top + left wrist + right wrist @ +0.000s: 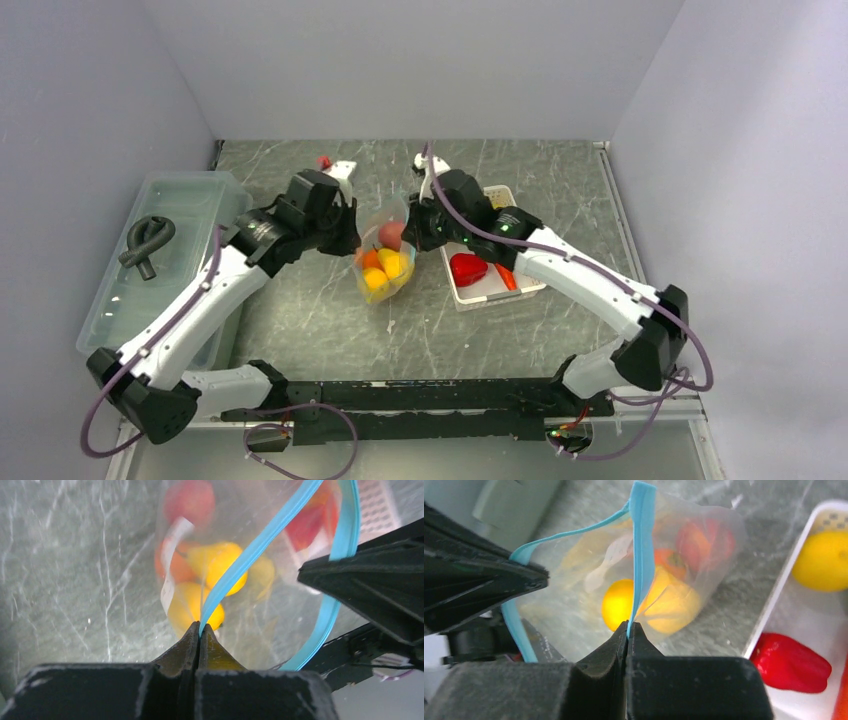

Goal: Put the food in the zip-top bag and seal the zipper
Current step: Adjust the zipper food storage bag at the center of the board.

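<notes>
The clear zip-top bag (380, 218) hangs open between my two grippers in the middle of the table. Inside it lie yellow (392, 263), orange (371, 258) and red (391, 235) round fruits. My left gripper (352, 240) is shut on the bag's teal-blue zipper strip (250, 555) on its left side (200, 626). My right gripper (415, 232) is shut on the zipper strip (640, 555) on the opposite side (628, 625). The mouth is spread wide, its two strips apart. A red pepper (468, 268) and an orange carrot (506, 277) lie in the white basket.
The white perforated basket (530, 290) stands right of the bag and also holds a yellow fruit (821, 560). A large translucent lidded bin (120, 310) with a dark hose-like piece (148, 245) on it stands at the left. Grey walls close three sides.
</notes>
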